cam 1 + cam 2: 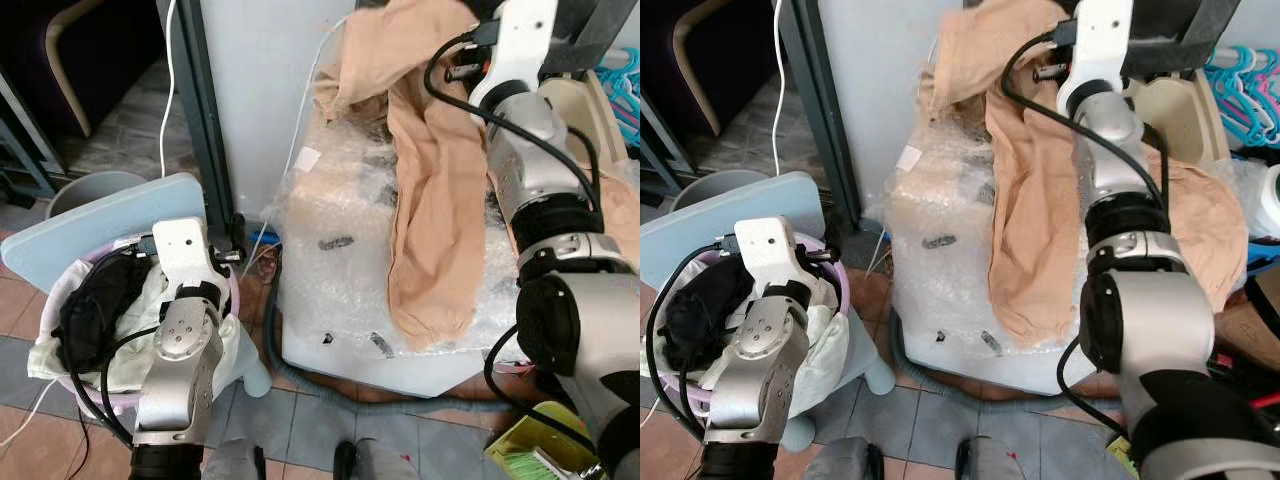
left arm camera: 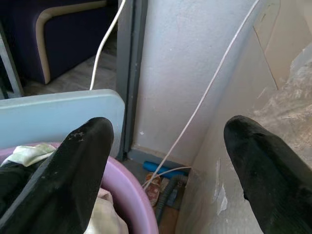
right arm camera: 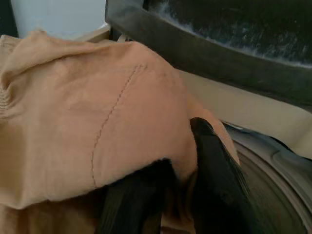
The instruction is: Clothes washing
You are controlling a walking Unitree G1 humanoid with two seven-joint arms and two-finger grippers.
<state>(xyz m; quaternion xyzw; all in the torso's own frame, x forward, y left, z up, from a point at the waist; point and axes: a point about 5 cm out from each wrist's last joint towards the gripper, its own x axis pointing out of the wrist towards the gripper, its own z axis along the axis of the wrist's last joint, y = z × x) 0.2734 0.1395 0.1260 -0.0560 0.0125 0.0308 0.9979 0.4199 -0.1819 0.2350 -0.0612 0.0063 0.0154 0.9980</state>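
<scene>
Left gripper (image 2: 165, 161): you see its two black fingers (image 2: 73, 170) spread wide apart, nothing between them, low in the left of the head frame over the basket's rim.
Laundry basket (image 1: 232, 285): lilac plastic, lower left of the frame, beside the wrapped machine; a pale blue board (image 1: 100, 225) lies across its far edge.
Basket contents: a black garment (image 1: 95, 300) on top of cream cloth (image 1: 140, 310) that spills over the rim.
Right gripper (image 3: 170, 195): your fingers are pinched on the tan garment (image 1: 430, 200), at the top of the frame just right of centre, above the machine's open top.
Tan garment: bunched at the gripper; one long leg hangs down the middle of the frame over the front of the machine, and more of it drapes to the right.
Washing machine (image 1: 330, 240): white, wrapped in bubble film, centre of the frame; its drum rim (image 3: 273, 170) and a dark raised lid (image 3: 204, 44) show just behind the held cloth.
Hose (image 1: 300, 375): grey, curving on the tiled floor at the machine's foot.
Hangers (image 1: 1240, 90): blue and pink, upper right corner.
</scene>
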